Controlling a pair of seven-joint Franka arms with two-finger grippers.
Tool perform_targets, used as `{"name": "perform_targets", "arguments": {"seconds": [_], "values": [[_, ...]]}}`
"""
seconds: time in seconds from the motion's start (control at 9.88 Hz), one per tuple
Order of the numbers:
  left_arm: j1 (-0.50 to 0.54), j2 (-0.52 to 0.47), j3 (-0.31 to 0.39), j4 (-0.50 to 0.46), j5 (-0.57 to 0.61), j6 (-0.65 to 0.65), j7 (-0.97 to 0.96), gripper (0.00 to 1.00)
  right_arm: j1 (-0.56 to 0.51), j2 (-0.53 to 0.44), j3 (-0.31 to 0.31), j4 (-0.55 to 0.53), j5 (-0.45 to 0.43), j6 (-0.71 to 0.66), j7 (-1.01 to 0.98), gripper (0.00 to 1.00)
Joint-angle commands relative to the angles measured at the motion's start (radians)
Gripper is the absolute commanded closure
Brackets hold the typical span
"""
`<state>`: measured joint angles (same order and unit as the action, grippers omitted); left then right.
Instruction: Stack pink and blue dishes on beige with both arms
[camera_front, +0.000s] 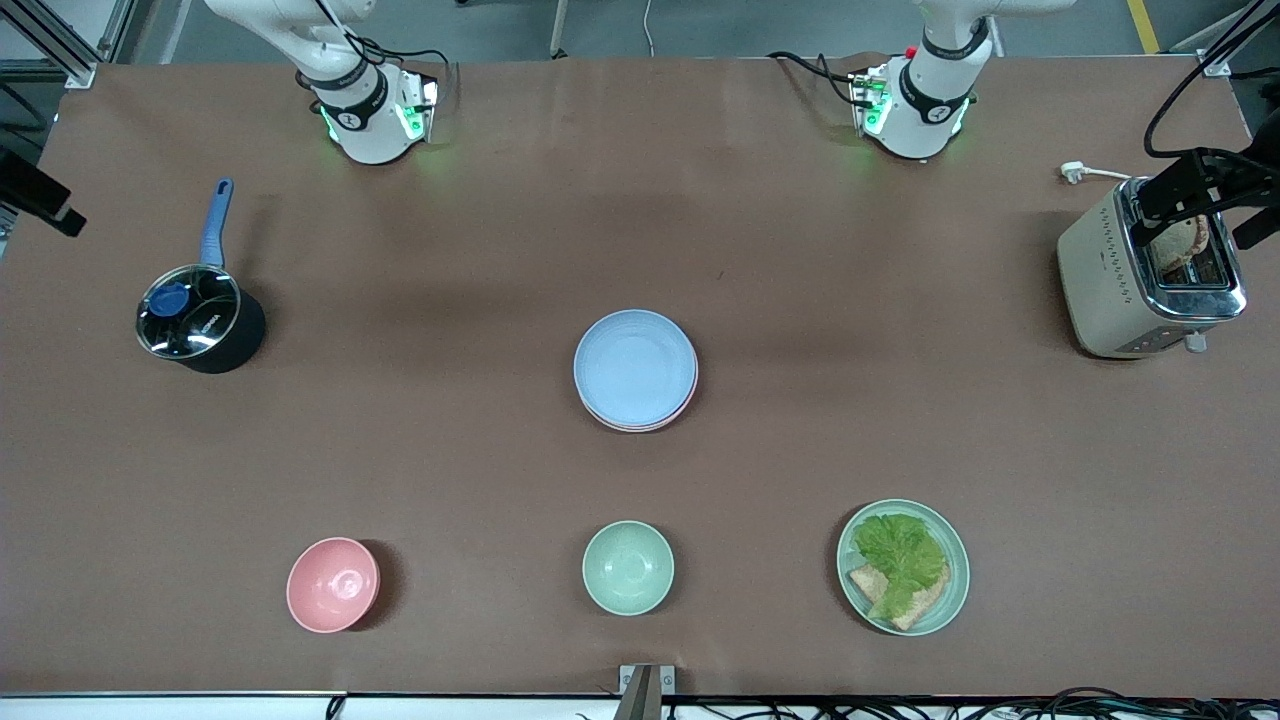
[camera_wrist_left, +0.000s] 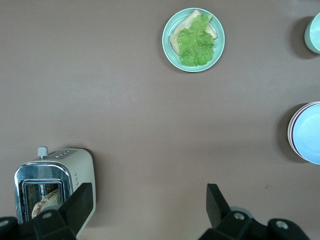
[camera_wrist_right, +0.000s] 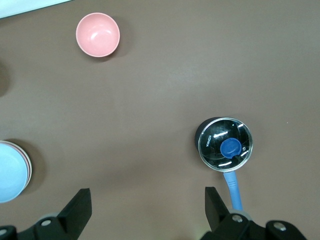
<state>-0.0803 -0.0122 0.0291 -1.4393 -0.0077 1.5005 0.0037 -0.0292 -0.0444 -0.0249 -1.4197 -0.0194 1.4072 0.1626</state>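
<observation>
- Front view: blue plate (camera_front: 635, 366) tops the stack, pink plate (camera_front: 688, 396) rim just under it, mid-worktop between both arm bases.
- Left gripper (camera_wrist_left: 150, 212) and right gripper (camera_wrist_right: 148, 212): jaws wide, empty, high over the worktop, well apart from the stack.

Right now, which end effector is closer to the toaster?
The left. The left end effector hangs open above the table with the toaster right by one finger. The right end effector hangs open over the right arm's end, by the lidded saucepan.
</observation>
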Motion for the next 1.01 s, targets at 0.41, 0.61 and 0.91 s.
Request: {"name": "perform_targets", "arguments": {"seconds": [0.41, 0.61, 0.91], "values": [[0.023, -0.003, -0.003, -0.021, 0.000, -0.064, -0.002, 0.00, -0.003, 0.032, -0.030, -0.008, 0.042, -0.008, -0.104, 0.00], [0.024, -0.003, -0.003, -0.020, 0.000, -0.065, -0.002, 0.00, -0.005, 0.031, -0.030, -0.015, 0.042, -0.007, -0.103, 0.00], [0.024, -0.002, -0.003, -0.018, 0.003, -0.063, -0.004, 0.00, -0.005, 0.031, -0.030, -0.016, 0.042, -0.008, -0.103, 0.00]]}}
